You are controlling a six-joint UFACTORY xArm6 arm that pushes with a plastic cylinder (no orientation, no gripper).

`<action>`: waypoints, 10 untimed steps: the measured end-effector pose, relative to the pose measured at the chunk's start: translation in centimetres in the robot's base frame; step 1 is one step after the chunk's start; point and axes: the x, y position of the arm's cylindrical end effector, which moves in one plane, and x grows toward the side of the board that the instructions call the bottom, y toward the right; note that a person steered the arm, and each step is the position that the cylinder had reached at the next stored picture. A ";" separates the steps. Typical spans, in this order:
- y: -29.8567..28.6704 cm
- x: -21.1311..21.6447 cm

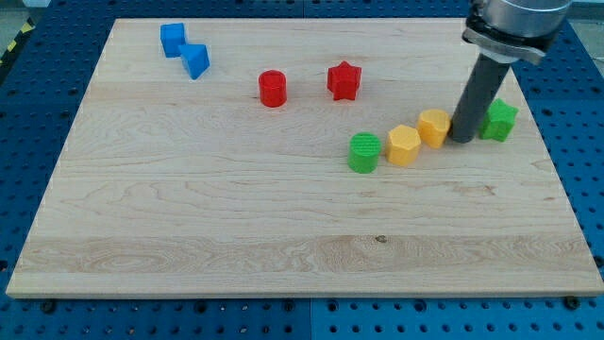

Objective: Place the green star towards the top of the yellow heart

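The green star (pixel 500 120) lies at the view's right, near the board's right edge. The yellow heart (pixel 435 126) lies to its left. My tip (pixel 462 139) stands between them, close beside the heart's right side and just left of the star. A yellow hexagon (pixel 404 144) sits down-left of the heart, touching or nearly touching it. A green cylinder (pixel 364 152) sits left of the hexagon.
A red star (pixel 343 80) and a red cylinder (pixel 273 88) lie in the upper middle. Two blue blocks (pixel 173 40) (pixel 196 60) lie at the upper left. The wooden board (pixel 236 227) ends just right of the green star.
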 end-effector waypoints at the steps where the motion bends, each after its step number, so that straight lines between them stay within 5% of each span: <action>1: -1.8 -0.4; 4: 2.7 3.9; 6: 7.1 0.0; 10: 6.3 -3.2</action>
